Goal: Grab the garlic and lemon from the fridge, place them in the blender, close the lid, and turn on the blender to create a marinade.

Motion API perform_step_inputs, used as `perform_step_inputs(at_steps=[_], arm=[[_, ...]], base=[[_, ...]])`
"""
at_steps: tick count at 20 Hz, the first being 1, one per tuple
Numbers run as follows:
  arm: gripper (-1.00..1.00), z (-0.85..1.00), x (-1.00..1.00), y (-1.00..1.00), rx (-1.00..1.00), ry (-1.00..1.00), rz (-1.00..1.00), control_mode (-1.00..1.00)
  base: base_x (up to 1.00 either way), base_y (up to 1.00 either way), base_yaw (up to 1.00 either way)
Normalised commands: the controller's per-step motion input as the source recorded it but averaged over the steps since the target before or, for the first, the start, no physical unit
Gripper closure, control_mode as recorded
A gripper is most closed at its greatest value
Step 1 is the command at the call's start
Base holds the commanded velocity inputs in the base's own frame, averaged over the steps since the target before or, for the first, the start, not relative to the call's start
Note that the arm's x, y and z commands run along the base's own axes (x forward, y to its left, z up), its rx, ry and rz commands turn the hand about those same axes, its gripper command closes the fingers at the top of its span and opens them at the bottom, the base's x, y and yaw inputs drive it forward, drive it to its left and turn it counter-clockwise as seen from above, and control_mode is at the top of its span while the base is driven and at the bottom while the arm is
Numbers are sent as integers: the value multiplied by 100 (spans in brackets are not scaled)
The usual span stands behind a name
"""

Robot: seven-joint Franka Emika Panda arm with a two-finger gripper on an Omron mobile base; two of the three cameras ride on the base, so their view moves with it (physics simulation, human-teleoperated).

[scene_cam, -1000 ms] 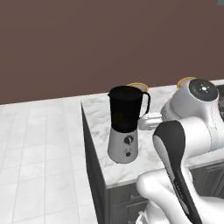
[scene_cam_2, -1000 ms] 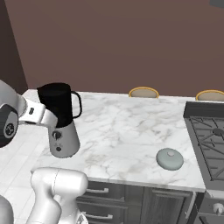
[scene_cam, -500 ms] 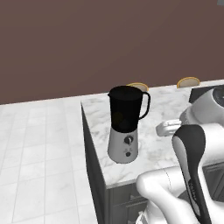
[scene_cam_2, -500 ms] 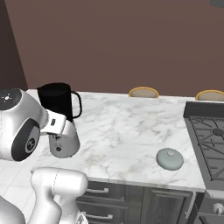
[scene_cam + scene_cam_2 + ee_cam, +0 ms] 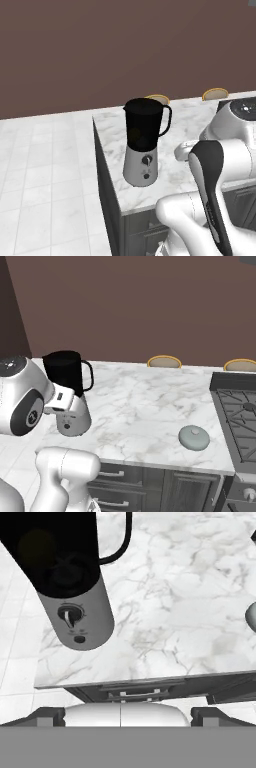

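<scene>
The blender (image 5: 144,142) stands near the counter's left end, a dark jar with no cap on a silver base (image 5: 76,420). In the hand view its dial (image 5: 70,615) faces me from the upper left. A dim yellowish round patch (image 5: 32,543) shows through the jar wall; I cannot tell whether it is the lemon. The garlic is hidden and the fridge is out of view. The pale grey-green lid (image 5: 194,437) lies on the counter well to the right of the blender. My gripper (image 5: 120,716) hangs open and empty in front of the counter edge, beside the blender base.
The marble counter (image 5: 145,406) runs from the blender to a dark stove (image 5: 239,416) at the right. Two round stool tops (image 5: 164,361) (image 5: 240,364) sit behind the counter. White tiled floor (image 5: 45,165) lies to the left of the counter.
My arm has swung back and down from beside the blender jar toward the counter's front edge. The gripper has stayed open. The blender and lid have not moved.
</scene>
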Motion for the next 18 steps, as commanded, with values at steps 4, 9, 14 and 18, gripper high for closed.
perform_step_inputs(at_steps=[4,9,14,18], arm=[[-100,-4,-19,0,0,-1,0,100],[-100,0,0,0,0,0,0,100],[-100,0,0,0,0,0,0,100],[-100,0,0,0,0,0,0,100]], base=[[-36,0,0],[-87,0,-11],[-60,-5,-24],[-17,-18,-39]])
